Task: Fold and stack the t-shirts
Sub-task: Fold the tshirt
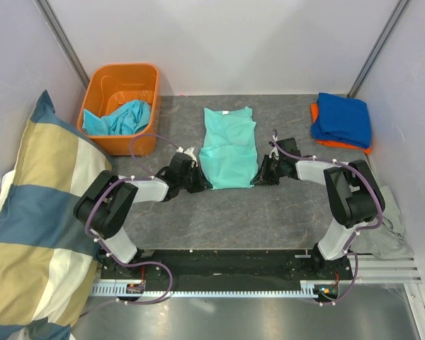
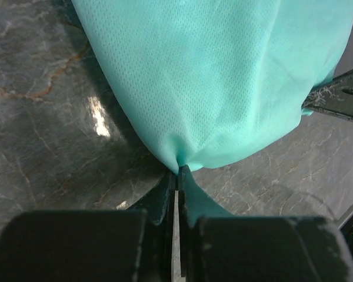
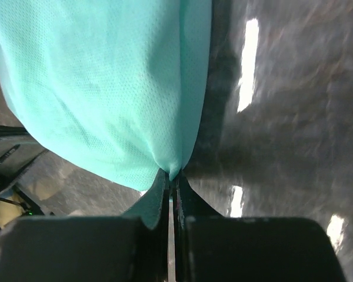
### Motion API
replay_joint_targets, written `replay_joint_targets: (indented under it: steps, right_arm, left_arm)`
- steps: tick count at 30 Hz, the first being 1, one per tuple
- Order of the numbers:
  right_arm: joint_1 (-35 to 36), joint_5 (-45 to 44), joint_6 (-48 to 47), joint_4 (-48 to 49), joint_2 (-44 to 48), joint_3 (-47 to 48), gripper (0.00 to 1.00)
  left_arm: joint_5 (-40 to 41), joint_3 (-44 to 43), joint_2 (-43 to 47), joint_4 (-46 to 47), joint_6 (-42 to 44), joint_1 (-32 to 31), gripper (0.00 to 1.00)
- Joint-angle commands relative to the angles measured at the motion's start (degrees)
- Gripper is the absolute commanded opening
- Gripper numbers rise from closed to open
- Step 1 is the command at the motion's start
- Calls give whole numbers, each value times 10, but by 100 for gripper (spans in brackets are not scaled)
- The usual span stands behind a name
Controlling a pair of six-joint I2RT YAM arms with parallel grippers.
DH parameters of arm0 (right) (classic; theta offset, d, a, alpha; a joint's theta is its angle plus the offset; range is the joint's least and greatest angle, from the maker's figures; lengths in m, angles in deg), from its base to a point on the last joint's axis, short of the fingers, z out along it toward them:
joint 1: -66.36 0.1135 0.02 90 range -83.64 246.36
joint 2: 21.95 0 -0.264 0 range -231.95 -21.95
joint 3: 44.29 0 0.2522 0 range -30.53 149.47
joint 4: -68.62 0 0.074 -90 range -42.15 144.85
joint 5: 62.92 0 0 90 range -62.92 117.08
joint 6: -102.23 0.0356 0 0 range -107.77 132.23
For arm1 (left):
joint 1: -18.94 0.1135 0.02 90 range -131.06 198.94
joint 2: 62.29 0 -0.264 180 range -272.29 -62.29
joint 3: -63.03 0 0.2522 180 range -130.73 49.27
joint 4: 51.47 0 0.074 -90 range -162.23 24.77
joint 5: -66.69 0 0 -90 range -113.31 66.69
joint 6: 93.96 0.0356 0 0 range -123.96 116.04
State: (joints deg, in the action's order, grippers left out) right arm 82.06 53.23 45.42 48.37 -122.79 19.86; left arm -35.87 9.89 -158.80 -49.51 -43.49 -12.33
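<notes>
Arms stretched low and inward: left gripper (image 1: pixel 202 180) and right gripper (image 1: pixel 259 177) pinch near corners of the mint t-shirt (image 1: pixel 229 147); grey table (image 1: pixel 234 219) surrounds it.

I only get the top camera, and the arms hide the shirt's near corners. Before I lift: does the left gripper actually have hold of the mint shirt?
Observer: Yes. In the left wrist view the left gripper is shut on the mint-teal t-shirt, with the cloth gathered to a point at its tips.
Operator: And the right one?
Observer: Same there. The right wrist view shows the right gripper shut on the shirt's other near corner.
Operator: Thin pinch or a big bunch?
Observer: Thin. In both wrist views only a narrow slit shows between the fingers.
</notes>
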Motion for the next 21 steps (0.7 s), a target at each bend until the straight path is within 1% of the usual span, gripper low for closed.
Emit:
replay_joint_targets:
  steps: [1, 5, 9, 10, 11, 13, 16, 19, 21]
  right_arm:
    - [42, -37, -5, -70, 66, -36, 0]
    - [84, -59, 27, -98, 127, -80, 0]
    - [127, -73, 64, -124, 194, -129, 0]
    - [132, -77, 70, -133, 223, -133, 0]
    - [138, -80, 79, -153, 238, -137, 0]
    - [139, -97, 85, -185, 281, -135, 0]
    - [138, -140, 91, -229, 321, -108, 0]
    - [138, -160, 98, -246, 329, -72, 0]
    - [139, -165, 108, -246, 323, -47, 0]
  left_arm:
    - [5, 5, 48, -62, 29, -18, 2]
    - [6, 41, 107, -94, 24, -41, 2]
    - [13, 87, 177, -134, -10, -75, 2]
    - [13, 93, 212, -152, -19, -85, 2]
    - [13, 98, 228, -155, -26, -92, 2]
    - [13, 102, 277, -195, -42, -104, 2]
    - [15, 82, 321, -240, -44, -106, 2]
    - [17, 29, 322, -275, -26, -106, 2]
    - [16, -13, 309, -281, -10, -106, 2]
